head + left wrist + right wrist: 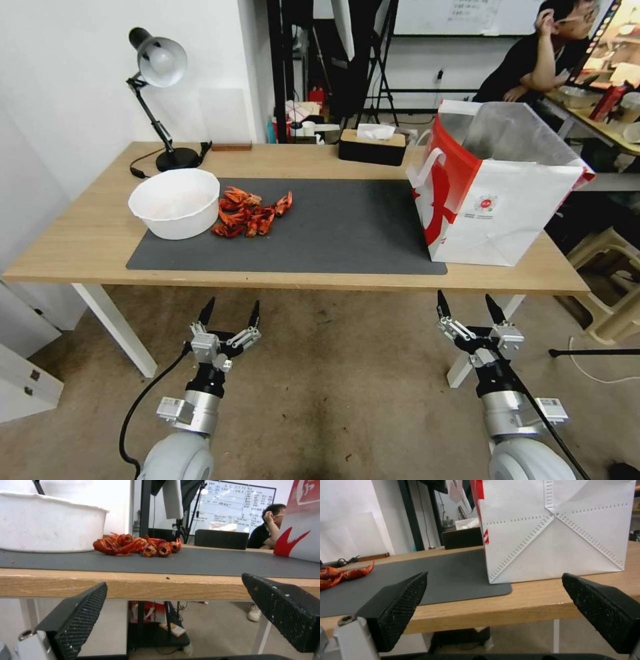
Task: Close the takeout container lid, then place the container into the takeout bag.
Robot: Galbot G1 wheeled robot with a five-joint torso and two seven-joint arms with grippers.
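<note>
My left gripper [230,312] and right gripper [465,306] hang below the counter's [87,247] front edge, jaws released. The bag [497,200] stands at its right end.

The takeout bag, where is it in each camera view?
Head view: bag stands at the table's right end, partly on the mat.
Left wrist view: bag past the crayfish.
Right wrist view: bag straight ahead.
Shared landmark: the mat.
</note>
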